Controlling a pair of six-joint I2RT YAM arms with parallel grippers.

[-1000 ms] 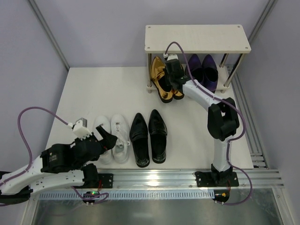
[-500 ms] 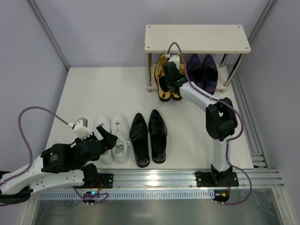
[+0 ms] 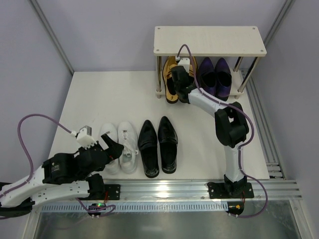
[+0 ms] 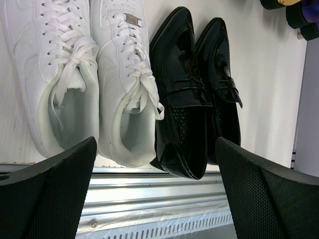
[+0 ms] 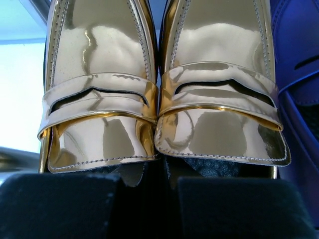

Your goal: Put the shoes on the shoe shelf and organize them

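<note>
My right gripper is shut on the inner walls of the gold loafers, holding both together on the lower tier of the shoe shelf, left side. In the right wrist view the gold loafers fill the frame above my gripper. The purple loafers stand on the lower tier beside them, and one shows in the right wrist view. The white sneakers and black loafers stand side by side on the table. My left gripper is open and empty, at the sneakers' heels; the black loafers lie to their right.
The shelf's top board carries nothing. A metal rail runs along the table's near edge, below my left fingers. Grey walls close in the left, back and right sides. A slotted rail runs along the right edge.
My right gripper has pushed the gold loafers back under the shelf's top board and squared them up beside the purple pair. The left arm has not moved.
</note>
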